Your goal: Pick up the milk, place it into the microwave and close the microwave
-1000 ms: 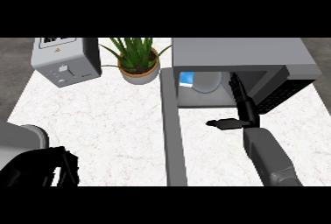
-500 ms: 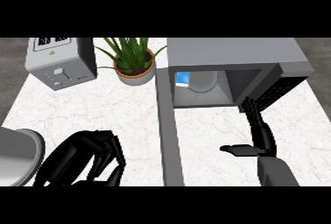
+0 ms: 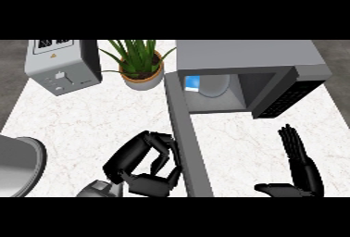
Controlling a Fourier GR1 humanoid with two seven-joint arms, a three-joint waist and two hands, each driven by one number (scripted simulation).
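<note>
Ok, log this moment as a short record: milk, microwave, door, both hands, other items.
milk: inside the microwave, at the cavity's left
microwave: top right of the counter
door: open, swung out toward the robot
left hand: fingers curled, holding nothing, just left of the door
right hand: open, fingers straight, in front of the microwave
other items: toaster, plant, metal pot at left edge

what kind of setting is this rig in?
Most likely a kitchen counter. A white marble-look countertop carries a grey microwave with its door swung open, a toaster and a potted plant.
</note>
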